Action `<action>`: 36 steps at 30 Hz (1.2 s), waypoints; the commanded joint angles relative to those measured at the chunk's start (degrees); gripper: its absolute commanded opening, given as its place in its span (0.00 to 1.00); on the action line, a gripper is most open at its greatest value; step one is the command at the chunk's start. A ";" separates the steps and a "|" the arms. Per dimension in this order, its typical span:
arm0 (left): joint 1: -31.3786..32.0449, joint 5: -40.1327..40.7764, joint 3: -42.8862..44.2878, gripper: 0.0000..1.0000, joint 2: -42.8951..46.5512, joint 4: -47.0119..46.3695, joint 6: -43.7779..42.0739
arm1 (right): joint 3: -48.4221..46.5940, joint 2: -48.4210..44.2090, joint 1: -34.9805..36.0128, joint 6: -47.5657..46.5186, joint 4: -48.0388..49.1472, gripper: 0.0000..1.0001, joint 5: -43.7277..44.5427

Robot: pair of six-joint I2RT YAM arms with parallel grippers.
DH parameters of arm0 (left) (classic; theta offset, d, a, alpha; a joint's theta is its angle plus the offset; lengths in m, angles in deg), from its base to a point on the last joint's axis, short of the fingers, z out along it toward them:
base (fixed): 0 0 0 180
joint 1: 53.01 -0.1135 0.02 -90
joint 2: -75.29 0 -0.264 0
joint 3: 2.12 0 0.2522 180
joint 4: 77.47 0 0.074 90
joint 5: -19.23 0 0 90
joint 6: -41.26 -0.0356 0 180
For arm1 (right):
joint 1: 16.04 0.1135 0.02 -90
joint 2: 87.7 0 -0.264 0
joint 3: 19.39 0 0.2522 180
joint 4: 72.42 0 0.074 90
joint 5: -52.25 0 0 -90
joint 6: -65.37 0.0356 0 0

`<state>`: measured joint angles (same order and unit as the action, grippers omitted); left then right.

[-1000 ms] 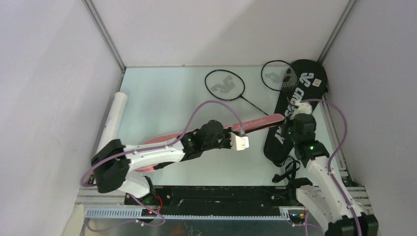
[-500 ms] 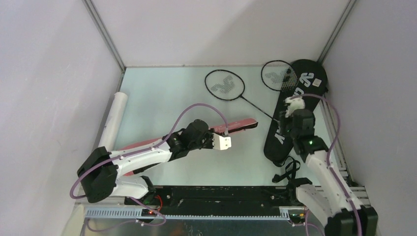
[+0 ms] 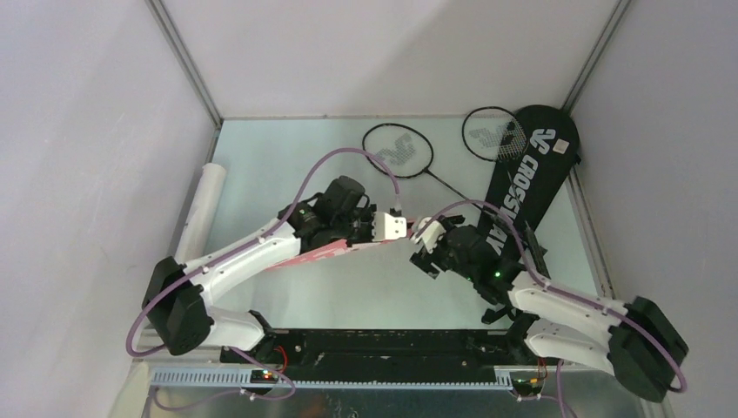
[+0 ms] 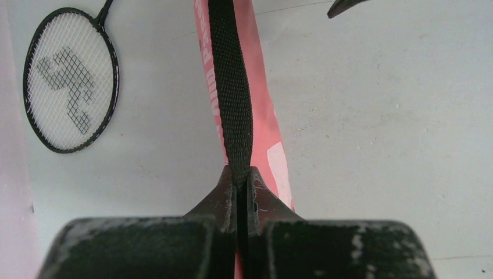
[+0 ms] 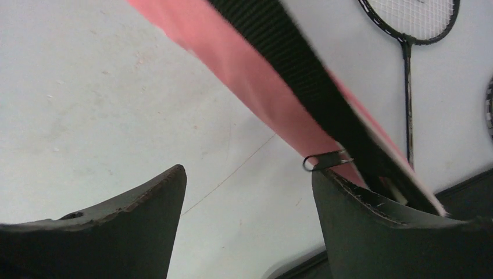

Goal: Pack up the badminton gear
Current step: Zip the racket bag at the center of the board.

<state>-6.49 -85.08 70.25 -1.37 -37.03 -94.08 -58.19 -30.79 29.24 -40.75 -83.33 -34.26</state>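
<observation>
Pale table [image 3: 261, 165]. A long, flat black bag [image 3: 522, 174] with white lettering lies at the right. The narrow pink bag [image 4: 267, 133] is mid-table, contents hidden. A white tube [image 3: 202, 209] lies along the left edge. Two black rackets [image 3: 398, 150] lie at the back. The left gripper [image 4: 241, 180] pinches the pink bag's woven black strap [image 4: 229, 87]. The right gripper [image 5: 249, 172] gapes beside that bag.

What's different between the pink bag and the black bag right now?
The pink bag is pink with a black strap; the black bag is black with big white lettering. The pink bag is pinched by that strap in the left gripper, near the middle of the table; the black bag lies flat along the right side, with no gripper on it. Both are long, narrow bags.
</observation>
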 commanded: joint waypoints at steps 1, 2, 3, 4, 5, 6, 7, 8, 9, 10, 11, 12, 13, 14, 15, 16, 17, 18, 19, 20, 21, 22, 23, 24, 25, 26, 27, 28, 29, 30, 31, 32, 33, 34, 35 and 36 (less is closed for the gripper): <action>-1.79 -6.58 4.26 0.00 -0.03 9.34 -5.77 | -0.27 4.71 2.50 -8.44 10.47 0.82 9.94; -1.79 -6.73 3.98 0.00 -0.01 10.05 -6.53 | -0.30 5.10 2.65 -9.33 11.84 0.81 11.21; -1.92 -6.91 3.75 0.00 0.05 10.98 -8.01 | -0.29 5.42 2.81 -10.09 12.40 0.80 11.73; -1.90 -6.93 3.12 0.00 0.25 11.27 -8.54 | -0.28 5.46 2.89 -10.39 13.33 0.79 13.08; -1.95 -6.96 2.84 0.00 0.31 12.17 -9.85 | -0.28 5.38 3.04 -11.05 13.59 0.78 13.76; -1.95 -7.05 2.52 0.00 0.31 12.65 -10.47 | -0.28 5.17 3.14 -11.40 13.47 0.77 15.09; -2.03 -7.27 2.45 0.00 0.26 13.87 -11.72 | -0.28 4.52 3.28 -11.88 12.96 0.77 15.78; -2.08 -7.34 2.58 0.00 -0.01 14.60 -12.33 | -0.28 4.00 3.26 -12.12 12.53 0.76 16.36; -2.10 -7.63 2.70 0.00 -0.12 16.14 -13.26 | -0.23 2.77 3.29 -12.58 11.65 0.77 16.32; -2.17 -7.86 3.06 0.00 -0.45 16.84 -13.71 | -0.25 2.11 3.12 -12.87 11.30 0.77 15.81; -2.24 -8.07 3.25 0.00 -0.78 17.67 -14.05 | -0.27 1.09 3.00 -13.56 10.75 0.78 15.26; -2.36 -8.49 3.72 0.00 -0.95 18.17 -14.19 | -0.27 0.66 2.67 -13.93 10.63 0.78 13.72; -2.38 -8.70 3.93 0.00 -1.19 19.14 -14.67 | -0.27 0.11 2.47 -14.33 10.76 0.78 12.84; -2.44 -9.07 4.27 0.00 -1.29 19.80 -14.72 | -0.28 -0.13 2.17 -14.44 10.90 0.78 12.50; -2.42 -9.25 4.43 0.00 -1.43 20.21 -15.09 | -0.28 -0.17 2.00 -14.66 11.29 0.78 11.78; -2.47 -9.42 4.61 0.00 -1.49 20.42 -15.20 | -0.32 -0.09 1.57 -14.74 11.38 0.77 11.14; -2.48 -9.34 4.64 0.00 -1.54 20.21 -14.84 | -0.59 -0.07 1.26 -14.69 10.99 0.77 8.80; -2.49 -9.12 4.73 0.00 -1.55 19.74 -14.42 | -0.83 0.17 0.74 -14.26 10.44 0.76 7.71; -2.49 -9.05 4.69 0.00 -1.67 19.47 -14.16 | -1.38 0.33 0.63 -14.05 9.28 0.76 6.61; -2.49 -9.00 4.72 0.00 -1.75 19.18 -13.90 | -1.71 0.62 0.63 -13.46 7.81 0.76 6.35; -2.49 -9.06 4.79 0.00 -1.96 19.19 -13.90 | -2.24 0.69 0.90 -13.04 7.05 0.76 5.48; -2.49 -9.06 4.87 0.00 -2.07 19.33 -13.85 | -2.59 0.58 1.10 -12.26 5.53 0.76 4.77; -2.49 -9.03 4.98 0.00 -2.35 19.27 -13.74 | -2.66 0.36 1.67 -11.87 4.94 0.75 3.35; -2.45 -8.96 5.00 0.00 -2.48 19.28 -13.66 | -2.72 -0.51 1.97 -11.09 3.60 0.76 2.39; -2.48 -8.91 5.02 0.00 -2.62 19.24 -13.64 | -2.68 -0.98 2.50 -10.76 3.01 0.76 -0.08; -2.53 -8.95 5.02 0.00 -2.79 19.30 -13.68 | -2.53 -1.83 2.61 -9.67 2.72 0.76 -1.08; -2.54 -9.04 5.13 0.00 -2.92 19.34 -13.66 | -2.32 -2.33 2.71 -9.21 3.10 0.76 -3.28; -2.56 -9.19 5.21 0.00 -3.13 19.41 -13.64 | -1.89 -2.29 2.71 -8.78 4.06 0.76 -4.26; -2.57 -9.54 5.49 0.00 -3.36 19.63 -13.55 | -1.74 -1.52 2.82 -8.59 4.69 0.76 -4.69; -2.58 -9.70 5.69 0.00 -3.68 19.64 -13.44 | -1.70 -0.96 2.94 -8.25 5.78 0.76 -4.16; -2.51 -9.87 6.11 0.00 -3.85 19.88 -13.36 | -1.69 0.48 3.19 -8.28 6.17 0.75 -3.91; -2.54 -9.95 6.27 0.00 -4.29 20.11 -13.41 | -1.73 1.32 3.30 -8.33 6.74 0.75 -3.59; -2.50 -10.08 6.65 0.00 -4.42 20.55 -13.43 | -1.79 2.78 3.56 -8.27 6.87 0.75 -2.53; -2.58 -10.11 6.81 0.00 -4.69 20.67 -13.38 | -1.95 3.48 3.71 -8.16 7.29 0.75 -0.68; -2.64 -10.14 6.99 0.00 -4.84 20.78 -13.28 | -1.95 4.84 3.84 -7.73 7.67 0.75 0.34; -2.65 -10.22 7.06 0.00 -4.88 20.78 -13.19 | -1.95 5.39 4.03 -7.36 8.96 0.75 2.30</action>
<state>-8.90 -93.52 74.38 -6.05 -17.36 -106.32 -58.38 -28.19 32.56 -50.08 -78.56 -35.83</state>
